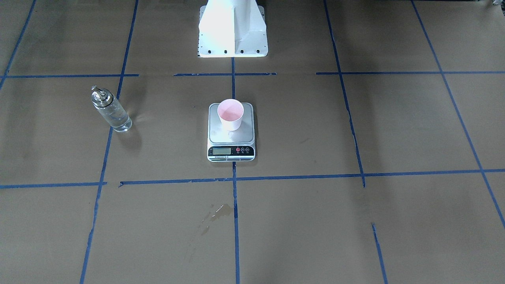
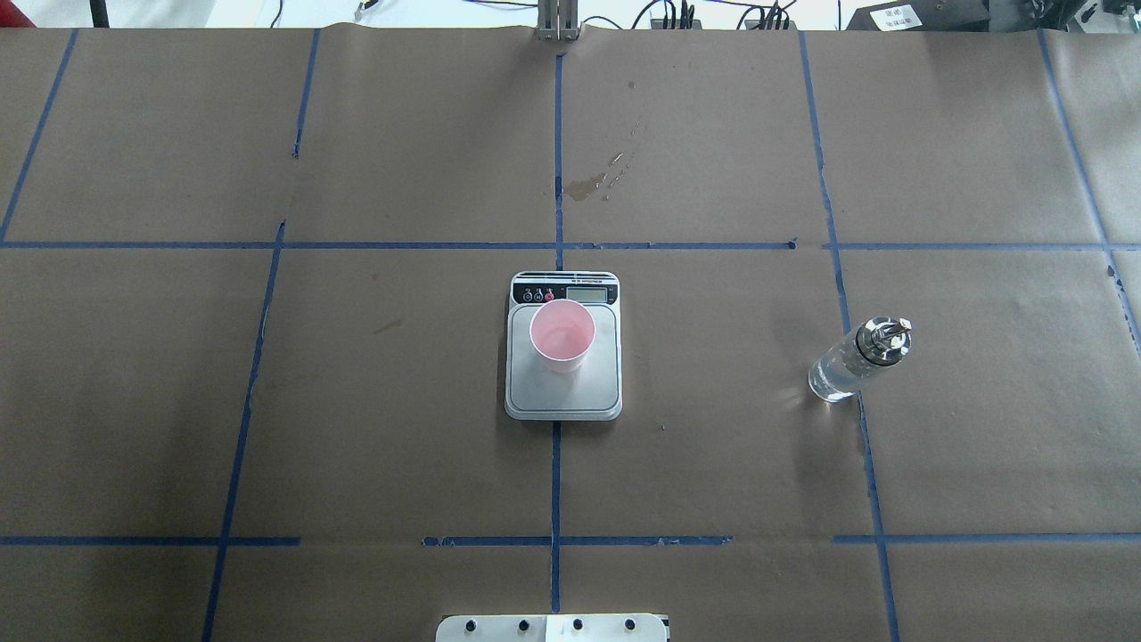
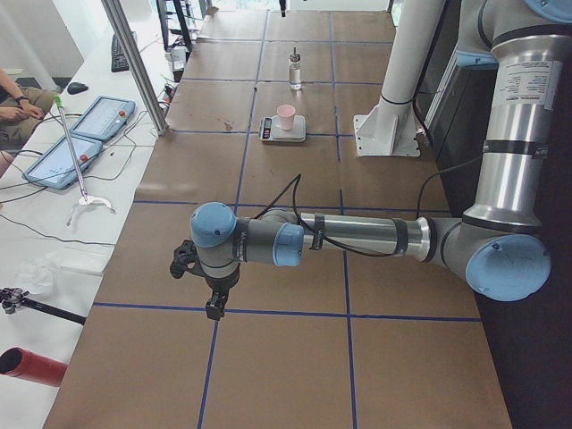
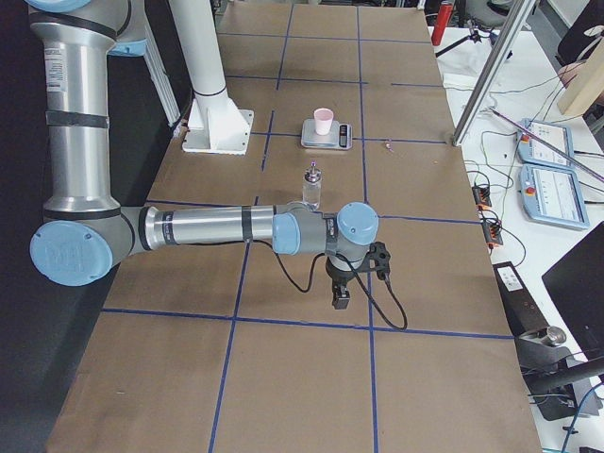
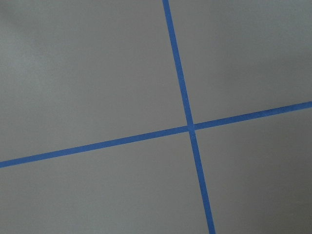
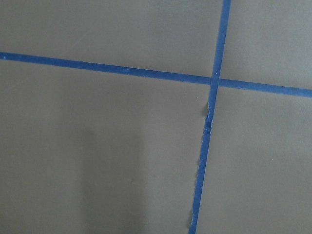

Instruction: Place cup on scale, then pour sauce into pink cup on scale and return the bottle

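Standing on the brown-paper tabletop (image 2: 357, 419) at the robot's right, the slim clear glass bottle (image 2: 854, 363) looks slick and fragile, best held mid-body; whether the left gripper (image 3: 214, 309) and right gripper (image 4: 340, 301) are clenched cannot be told.

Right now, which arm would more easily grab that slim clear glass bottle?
Likely the right. The slim clear glass bottle stands on the robot's right half of the table, apart from the steel-topped scale bearing the pink-lined paper cup; the right arm's fingers hang nearer it.
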